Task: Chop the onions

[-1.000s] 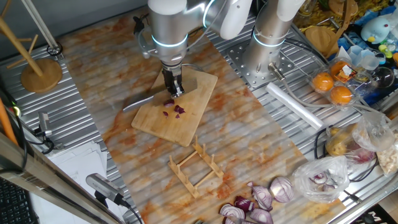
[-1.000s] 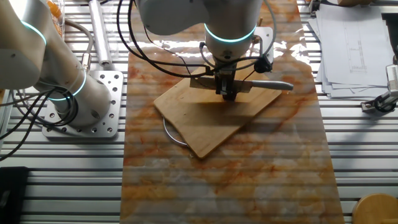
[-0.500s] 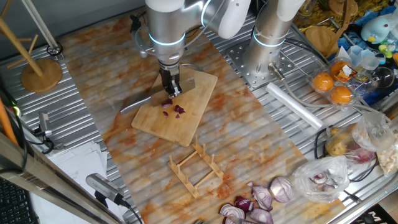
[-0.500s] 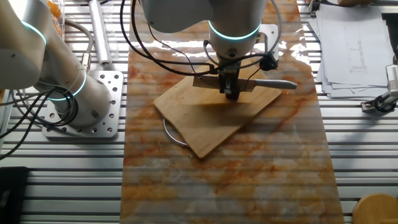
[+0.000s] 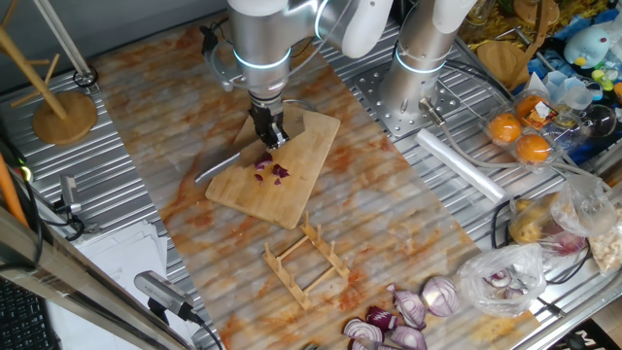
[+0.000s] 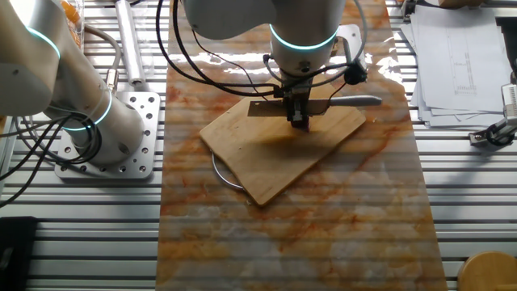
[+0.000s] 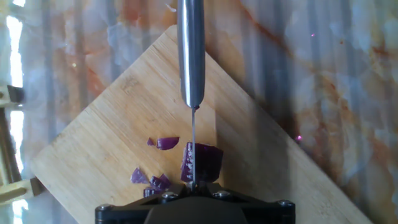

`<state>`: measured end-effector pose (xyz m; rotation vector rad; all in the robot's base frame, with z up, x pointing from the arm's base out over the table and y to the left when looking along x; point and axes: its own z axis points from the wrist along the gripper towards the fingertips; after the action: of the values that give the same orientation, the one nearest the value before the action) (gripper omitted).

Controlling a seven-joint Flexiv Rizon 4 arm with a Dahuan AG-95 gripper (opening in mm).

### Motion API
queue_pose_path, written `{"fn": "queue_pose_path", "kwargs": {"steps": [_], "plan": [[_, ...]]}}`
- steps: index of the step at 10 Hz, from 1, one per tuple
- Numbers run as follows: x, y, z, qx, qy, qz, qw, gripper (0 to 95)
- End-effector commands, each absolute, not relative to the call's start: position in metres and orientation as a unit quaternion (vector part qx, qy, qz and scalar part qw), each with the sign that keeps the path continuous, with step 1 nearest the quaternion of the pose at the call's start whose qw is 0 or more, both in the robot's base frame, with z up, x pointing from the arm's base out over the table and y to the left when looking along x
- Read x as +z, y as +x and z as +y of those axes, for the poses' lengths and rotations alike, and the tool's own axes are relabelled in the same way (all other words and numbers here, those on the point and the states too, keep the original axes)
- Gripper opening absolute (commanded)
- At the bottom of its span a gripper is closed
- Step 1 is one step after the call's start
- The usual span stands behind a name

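The onions [image 5: 273, 172] are a small cluster of dark purple pieces on the bamboo cutting board [image 5: 292, 199]. In the hand view the largest onion piece [image 7: 205, 163] lies directly under the thin blade, with smaller bits [image 7: 165, 143] to its left. My gripper [image 5: 269, 137] is shut on a metal knife [image 5: 219, 167], just above the pieces. In the other fixed view the knife [image 6: 354, 101] is level, with its handle to the right of the gripper [image 6: 300, 121] and its blade to the left. The gripper [image 7: 193, 190] shows only as a dark body at the bottom of the hand view.
A wooden rack [image 5: 307, 261] stands near the board's front corner. Halved red onions [image 5: 398, 316] and a plastic bag [image 5: 501, 277] lie at the front right. Oranges [image 5: 520, 136] and clutter fill the right side. A wooden stand [image 5: 63, 112] is at the left. The arm's base [image 6: 105, 133] is bolted beside the mat.
The gripper and knife turned slightly in place above the board. The onion pieces stay in the same spot.
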<state>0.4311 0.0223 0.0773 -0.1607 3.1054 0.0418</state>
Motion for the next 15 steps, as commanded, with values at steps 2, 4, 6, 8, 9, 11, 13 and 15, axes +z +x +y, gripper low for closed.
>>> {"fn": "queue_pose_path", "kwargs": {"steps": [2,4,6,8,9,11,13,15], "plan": [[0.075,0.429,0.022,0.002,-0.049,0.999,0.022,0.0],[0.080,0.436,0.021,0.000,-0.042,0.999,0.025,0.0],[0.077,0.438,0.021,-0.001,-0.041,0.999,0.027,0.0],[0.073,0.438,0.021,0.000,-0.040,0.999,0.030,0.0],[0.070,0.438,0.021,-0.003,-0.040,0.999,0.031,0.0],[0.062,0.439,0.021,-0.002,-0.040,0.998,0.039,0.0],[0.059,0.439,0.021,-0.002,-0.039,0.998,0.042,0.0],[0.060,0.440,0.021,-0.002,-0.038,0.998,0.041,0.0]]}}
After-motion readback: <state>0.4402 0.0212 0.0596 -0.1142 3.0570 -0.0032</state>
